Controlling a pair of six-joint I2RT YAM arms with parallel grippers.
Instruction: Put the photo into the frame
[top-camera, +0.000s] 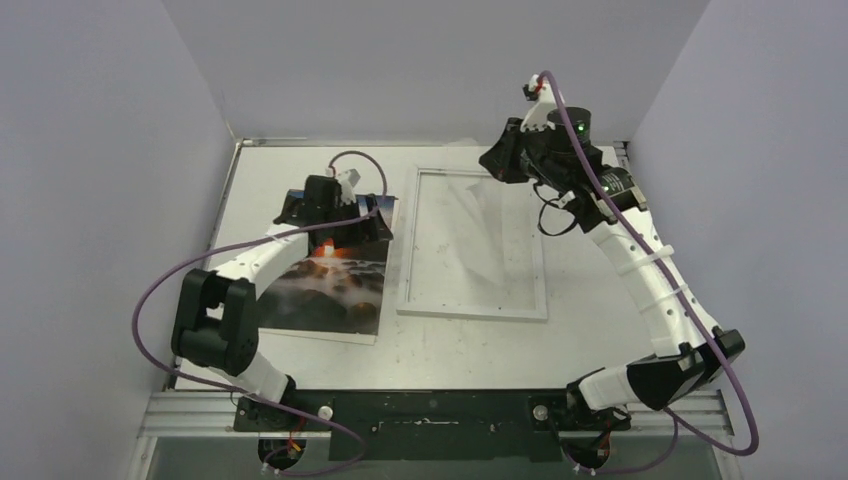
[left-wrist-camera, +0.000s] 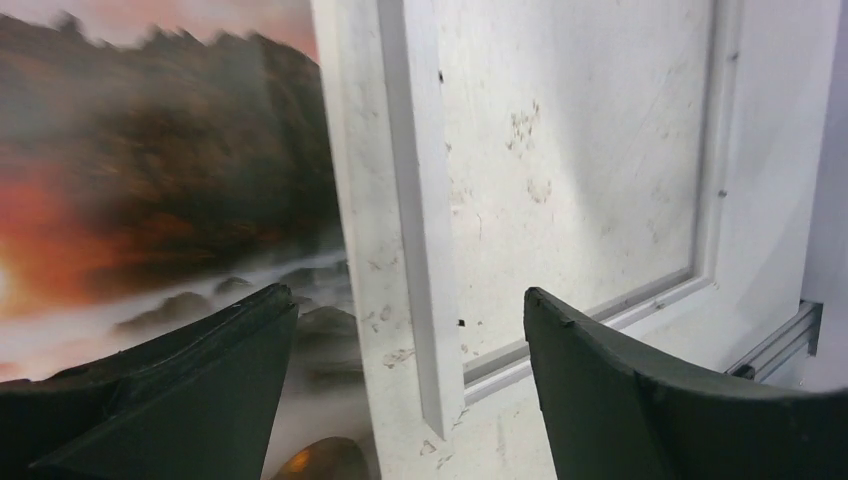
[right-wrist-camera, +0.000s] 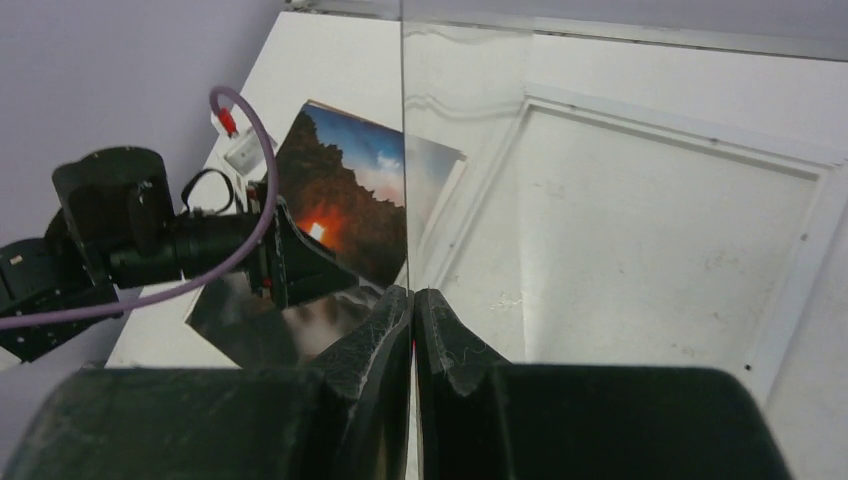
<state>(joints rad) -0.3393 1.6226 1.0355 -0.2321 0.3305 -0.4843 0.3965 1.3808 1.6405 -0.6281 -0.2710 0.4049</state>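
The photo (top-camera: 335, 285) lies flat on the white table (top-camera: 590, 330), just left of the frame (top-camera: 475, 310), and is not yet in it. Its long side runs from near to far, almost parallel to the frame's, and its right edge is just beside the frame's left rim.

The left claw (left-wrist-camera: 410, 300) hangs low over the photo's far end with its jaws spread wide, gripping nothing. From its own camera, one finger sits over the print and the other over the frame's opening, with the frame's rim between them.

The right claw (right-wrist-camera: 412, 295), raised above the frame's far right corner, is clenched on the edge of a clear sheet (right-wrist-camera: 450, 100) and holds it tilted up off the frame.

The left arm is plainly the nearer to the photo, and the other is occupied. By the look of it, the print needs a short sideways trip to the right, kept square to the opening, while the sheet stays lifted out of the way.
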